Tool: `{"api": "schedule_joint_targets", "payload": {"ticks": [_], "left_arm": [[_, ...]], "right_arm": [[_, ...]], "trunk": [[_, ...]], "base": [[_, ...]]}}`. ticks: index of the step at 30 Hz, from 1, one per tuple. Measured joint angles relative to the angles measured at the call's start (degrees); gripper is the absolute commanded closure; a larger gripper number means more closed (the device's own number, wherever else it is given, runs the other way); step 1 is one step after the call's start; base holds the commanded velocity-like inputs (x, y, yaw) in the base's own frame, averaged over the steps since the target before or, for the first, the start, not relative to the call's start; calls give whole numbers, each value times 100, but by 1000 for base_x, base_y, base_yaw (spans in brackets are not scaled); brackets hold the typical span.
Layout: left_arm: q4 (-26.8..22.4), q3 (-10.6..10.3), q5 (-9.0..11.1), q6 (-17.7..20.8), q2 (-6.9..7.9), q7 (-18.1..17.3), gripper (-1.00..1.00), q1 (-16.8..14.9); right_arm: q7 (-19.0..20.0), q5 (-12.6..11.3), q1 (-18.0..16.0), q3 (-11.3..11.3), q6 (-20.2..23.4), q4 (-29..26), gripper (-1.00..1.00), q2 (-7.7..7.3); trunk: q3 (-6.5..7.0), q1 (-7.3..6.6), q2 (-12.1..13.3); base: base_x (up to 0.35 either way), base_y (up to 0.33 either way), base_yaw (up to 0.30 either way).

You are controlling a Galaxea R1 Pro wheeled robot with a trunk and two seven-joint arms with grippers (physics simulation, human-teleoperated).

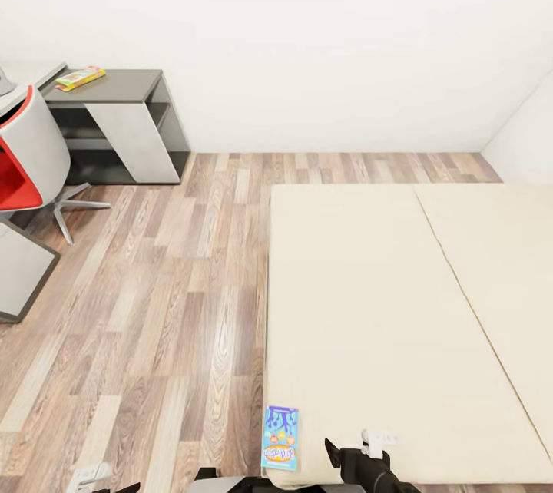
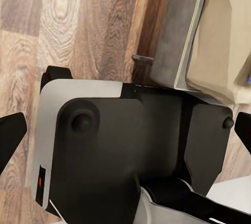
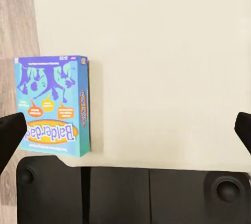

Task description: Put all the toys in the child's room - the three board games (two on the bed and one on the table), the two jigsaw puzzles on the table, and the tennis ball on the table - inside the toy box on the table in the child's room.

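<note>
A blue board game [image 1: 280, 438] [image 3: 52, 106] lies flat on the cream bed [image 1: 399, 324] near its near left corner. My right gripper [image 3: 125, 135] hovers open over the mattress, the blue box close by one fingertip [image 3: 10, 140] and nothing between the fingers. A second board game [image 1: 80, 77], printed yellow, green and red, rests on the dark lower section of the table [image 1: 127, 86] at the far left. My left gripper [image 2: 125, 132] is open and empty over my own base. The toy box, jigsaw puzzles and tennis ball are out of view.
A red and white swivel chair [image 1: 27, 163] stands in front of the table at the left. Wood floor [image 1: 169, 286] runs between the table and the bed. White walls close the room behind them.
</note>
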Motion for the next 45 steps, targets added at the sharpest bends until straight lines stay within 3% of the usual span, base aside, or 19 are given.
{"api": "schedule_joint_targets", "payload": {"ticks": [36,38,40,42,44,45], "left_arm": [[-8,23,14,27,14,-87,-100,0],[-65,34,27,121,32,-142,-100,-6],[-203,40,32,453,43,-264,-100,-21],[-453,46,34,993,48,-378,-100,-57],[-1021,55,50,1754,54,-458,-100,-222],[-1207,55,45,1945,52,-468,-100,-282]], "right_arm": [[18,-11,-6,-38,88,-27,-100,-2],[21,-12,-15,-44,232,-57,-100,-2],[16,-10,-49,-52,522,-103,-100,-1],[8,-13,-184,-66,865,-214,-100,-8],[7,-33,-509,-126,1252,-363,-100,-16],[9,-35,-606,-150,1328,-386,-100,-15]], "trunk": [[338,0,0],[356,0,0],[375,0,0],[394,0,0],[414,1,0],[423,1,0]], "base": [[0,0,0],[0,0,0],[0,0,0],[0,0,0],[0,0,0],[0,0,0]]}}
